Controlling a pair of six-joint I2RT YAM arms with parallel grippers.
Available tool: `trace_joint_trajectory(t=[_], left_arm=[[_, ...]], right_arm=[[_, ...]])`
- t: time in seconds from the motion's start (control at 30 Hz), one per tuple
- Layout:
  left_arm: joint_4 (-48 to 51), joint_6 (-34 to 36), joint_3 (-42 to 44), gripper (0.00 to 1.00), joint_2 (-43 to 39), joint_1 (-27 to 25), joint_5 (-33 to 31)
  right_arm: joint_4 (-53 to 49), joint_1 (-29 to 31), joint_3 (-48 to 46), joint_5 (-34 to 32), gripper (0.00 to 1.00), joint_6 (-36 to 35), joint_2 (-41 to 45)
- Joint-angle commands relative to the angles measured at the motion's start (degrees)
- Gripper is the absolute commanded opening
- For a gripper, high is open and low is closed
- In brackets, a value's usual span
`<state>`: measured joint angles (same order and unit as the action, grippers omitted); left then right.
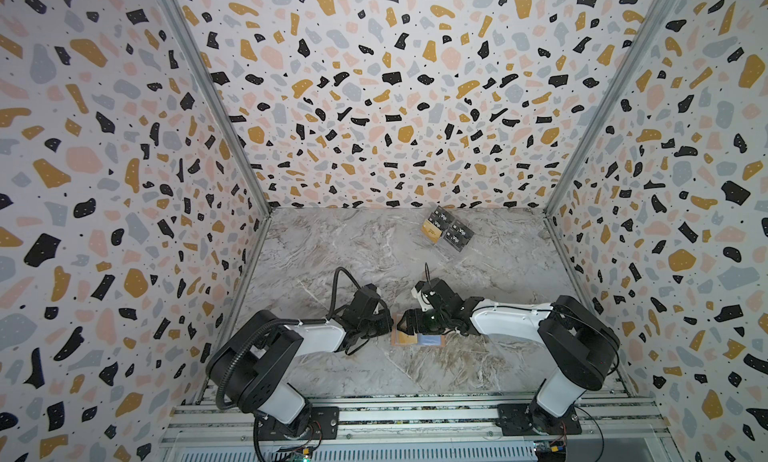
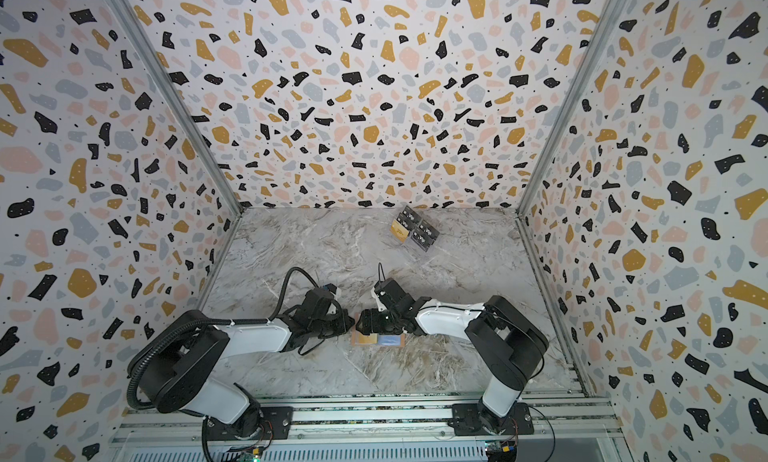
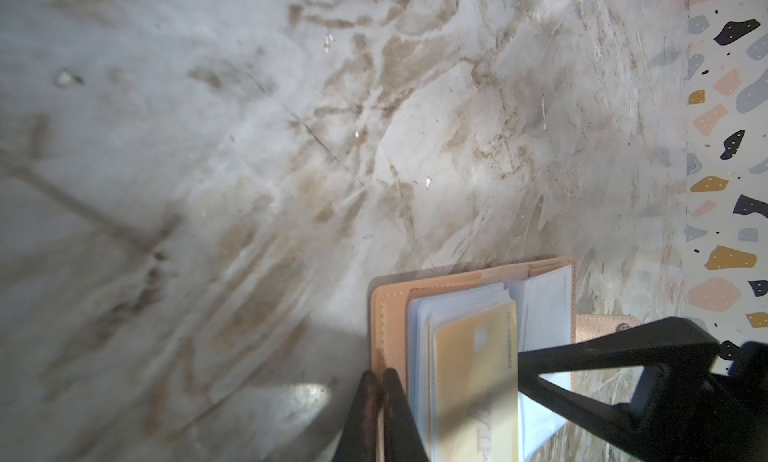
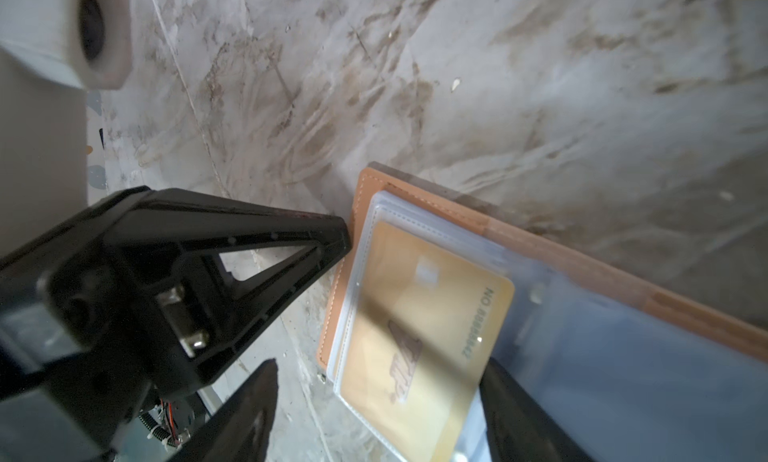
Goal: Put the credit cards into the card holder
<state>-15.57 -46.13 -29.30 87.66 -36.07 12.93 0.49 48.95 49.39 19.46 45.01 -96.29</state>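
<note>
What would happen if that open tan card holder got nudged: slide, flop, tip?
It would probably slide: the card holder lies flat on the smooth table. Its clear sleeves fan up loosely, so they would likely flop. The gold card in the top sleeve looks flat and rigid, so likely stiffens that page.

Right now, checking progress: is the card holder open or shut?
Open: the card holder lies spread flat, clear sleeves and a gold card showing.

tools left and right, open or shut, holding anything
left tool: shut on the edge of the card holder
right tool: open, straddling the gold card, holding nothing
</note>
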Motion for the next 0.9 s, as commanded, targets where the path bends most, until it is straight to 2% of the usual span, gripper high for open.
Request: trace_joint_trajectory(t=[0.0,0.17,0.4,0.57,0.73,0.87], left_arm=[[-1.02,-0.76,1.26,0.09,-1.30,-0.22,0.51],[-1.09,-0.64,1.35,0.09,-1.71,-0.22,0.55],[-1.57,-1.33,2.09,0.09,-2.41,-0.22,0.67],[0.54,-0.76,1.66,0.10,-3.62,-0.22,-0.08],[8.43,2.54,-0.85,0.30,-5.55,0.12,-1.84],[13.12,4.54,-2.06,0.43,-7.04,0.21,-1.48]], right_arm=[[-3.17,0.94,2.52,1.06,0.76,-0.08,-0.62],[-4.36,1.98,4.38,0.01,0.76,-0.78,-1.38],[2.74,1.81,2.56,3.69,0.76,4.67,-1.27],[-0.39,0.57,2.77,2.78,0.76,1.62,-0.60],[-0.51,-1.99,-0.14,3.21,0.72,-1.44,1.35],[-0.41,-2.37,-1.52,3.14,0.63,-3.97,1.28]])
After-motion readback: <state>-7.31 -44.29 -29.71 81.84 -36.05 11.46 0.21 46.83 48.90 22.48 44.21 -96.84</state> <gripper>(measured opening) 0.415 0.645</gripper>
